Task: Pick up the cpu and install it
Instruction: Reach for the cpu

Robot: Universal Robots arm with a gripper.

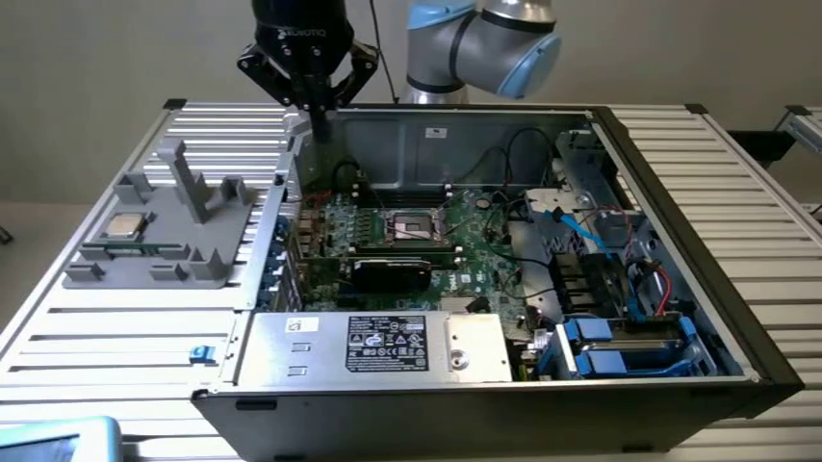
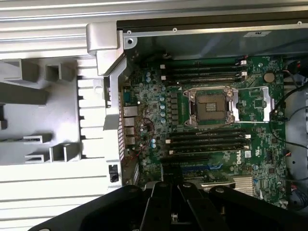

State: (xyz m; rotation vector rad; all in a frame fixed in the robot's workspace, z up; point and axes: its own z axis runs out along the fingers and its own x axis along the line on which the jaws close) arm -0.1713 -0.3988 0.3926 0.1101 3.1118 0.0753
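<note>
Pincer (image 1: 314, 121): black, fingers pressed together to a single point, nothing between them, touching nothing. It hangs tip-down over the far left corner of the case (image 1: 668, 207) in the exterior view, above the wall that divides the fixture from the board. The wrist view shows its dark fingers (image 2: 161, 204) side by side with no gap.

Cpu (image 1: 123, 226): silver square, lying flat on the grey fixture (image 1: 192, 252), outside the case on the exterior view's left, well apart from the pincer. Upright fixture posts stand near it on the case side; above it the room is open.

Socket (image 2: 211, 106): dark square in a metal frame, mid-board (image 2: 255, 98), uncovered. Memory slots run along two of its sides.

Card (image 1: 392, 272): black, just beside the socket on the near side in the exterior view.

Cables (image 1: 584, 231): blue and black, bunched on the exterior view's right of the socket.

Case walls: open top, with rims standing above the board on all sides.

Table (image 1: 719, 183): slatted metal, bare on the exterior view's right of the case.
</note>
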